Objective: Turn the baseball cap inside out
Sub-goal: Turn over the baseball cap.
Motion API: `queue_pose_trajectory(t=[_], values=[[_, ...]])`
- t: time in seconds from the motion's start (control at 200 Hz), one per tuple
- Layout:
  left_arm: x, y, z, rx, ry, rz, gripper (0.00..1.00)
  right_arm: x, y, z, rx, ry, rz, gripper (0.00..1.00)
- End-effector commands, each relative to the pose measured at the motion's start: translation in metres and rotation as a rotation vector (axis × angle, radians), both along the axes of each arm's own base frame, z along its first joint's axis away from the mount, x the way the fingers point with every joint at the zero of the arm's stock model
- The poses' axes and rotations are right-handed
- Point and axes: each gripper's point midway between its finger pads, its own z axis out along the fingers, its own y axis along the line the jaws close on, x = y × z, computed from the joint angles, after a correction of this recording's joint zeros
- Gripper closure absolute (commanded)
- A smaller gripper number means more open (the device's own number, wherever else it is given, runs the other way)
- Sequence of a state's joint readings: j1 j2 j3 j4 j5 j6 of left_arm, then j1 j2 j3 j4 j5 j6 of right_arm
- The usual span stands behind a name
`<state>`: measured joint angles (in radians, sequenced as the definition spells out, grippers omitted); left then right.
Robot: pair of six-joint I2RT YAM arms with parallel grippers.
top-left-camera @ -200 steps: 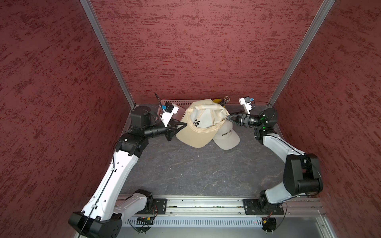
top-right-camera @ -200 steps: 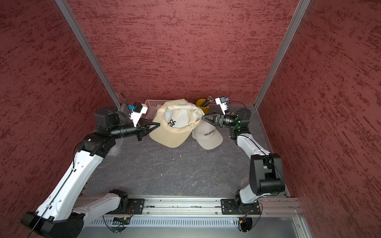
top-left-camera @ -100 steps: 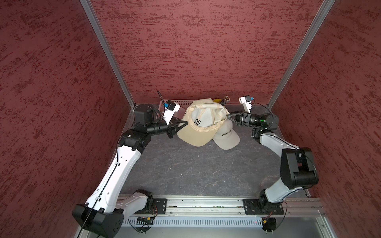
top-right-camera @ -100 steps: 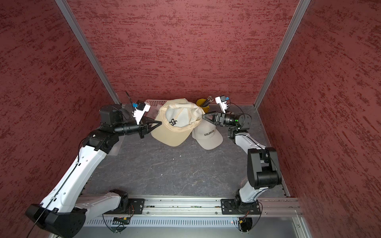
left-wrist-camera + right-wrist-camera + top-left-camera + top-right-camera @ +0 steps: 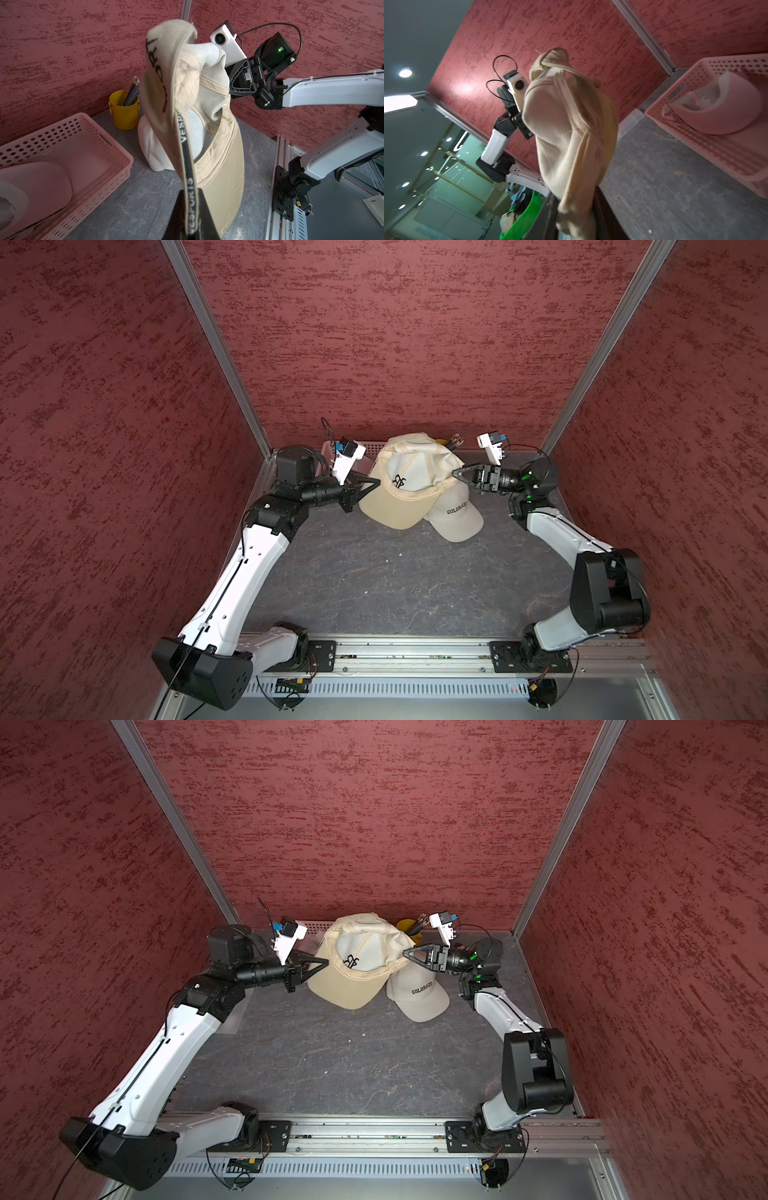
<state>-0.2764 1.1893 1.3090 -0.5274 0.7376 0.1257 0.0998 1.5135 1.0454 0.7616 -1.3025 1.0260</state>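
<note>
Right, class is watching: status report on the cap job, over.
Left gripper shut on sweatband of tan fabric baseball cap. Right gripper shut on crown, lining showing. White Colorado-lettered cap on table, well below held cap.

A robot lab cell: red textured walls (image 5: 395, 344), aluminium mounting rail (image 5: 415, 655), grey tabletop (image 5: 395, 580).

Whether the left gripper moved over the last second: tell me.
Yes: left gripper shifted slightly toward the back wall, judged against the resting white cap.

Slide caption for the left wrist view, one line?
Left claw pinches the black lettered band of the tan cap; right claw grips its far side, beside a pink basket.
</note>
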Motion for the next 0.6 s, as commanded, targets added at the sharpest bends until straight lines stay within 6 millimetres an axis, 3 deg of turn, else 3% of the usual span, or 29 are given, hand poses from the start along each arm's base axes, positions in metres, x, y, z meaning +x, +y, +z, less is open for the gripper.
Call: queue_pose_trajectory(t=[0.0, 0.331, 0.596], values=[[0.012, 0.008, 0.001, 0.053, 0.0, 0.085, 1.0, 0.004, -0.001, -0.001, -0.219, -0.026, -0.186, 0.73], [0.028, 0.02, -0.039, 0.138, 0.169, 0.276, 1.0, 0.016, -0.014, -0.038, -0.591, 0.06, -0.479, 0.77], [0.018, -0.003, -0.075, 0.204, 0.289, 0.254, 1.0, 0.019, -0.002, -0.095, -0.945, 0.056, -0.634, 0.76]])
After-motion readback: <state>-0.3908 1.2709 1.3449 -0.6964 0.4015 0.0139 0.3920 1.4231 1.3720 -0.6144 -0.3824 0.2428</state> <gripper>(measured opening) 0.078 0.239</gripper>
